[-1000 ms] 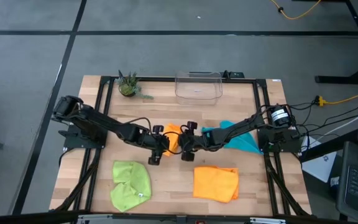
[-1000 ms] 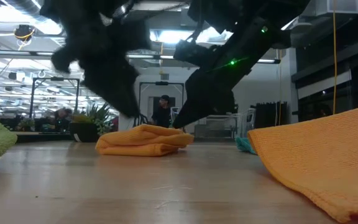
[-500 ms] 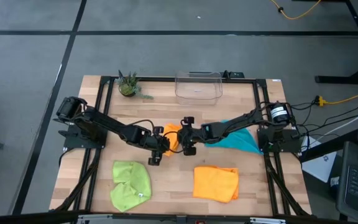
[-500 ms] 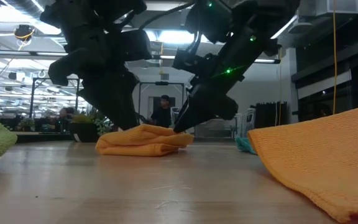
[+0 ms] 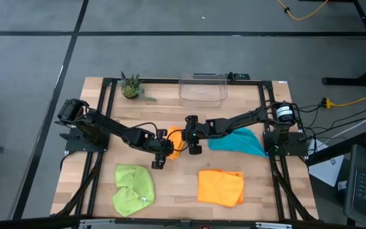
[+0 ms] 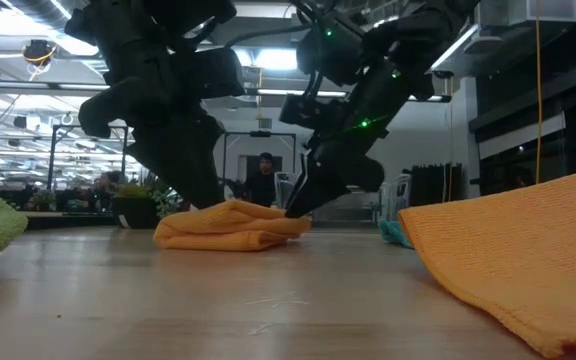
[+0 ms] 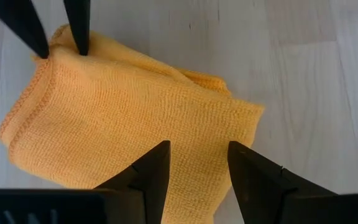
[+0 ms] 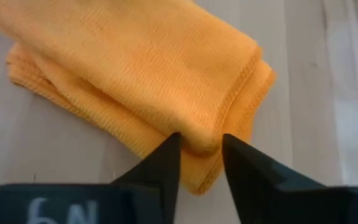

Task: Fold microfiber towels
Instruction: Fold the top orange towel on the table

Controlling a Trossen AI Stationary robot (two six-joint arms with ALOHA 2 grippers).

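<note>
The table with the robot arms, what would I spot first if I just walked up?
Probably the two dark arms meeting mid-table over a folded orange towel, the right gripper straddling its edge and the left gripper open over it. Then the bright cloths nearby: lime green, orange and teal.

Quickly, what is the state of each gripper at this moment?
Left gripper: open, fingers over the folded orange towel, holding nothing.
Right gripper: jaws part open, straddling the same towel's edge; a firm grip cannot be told.
</note>
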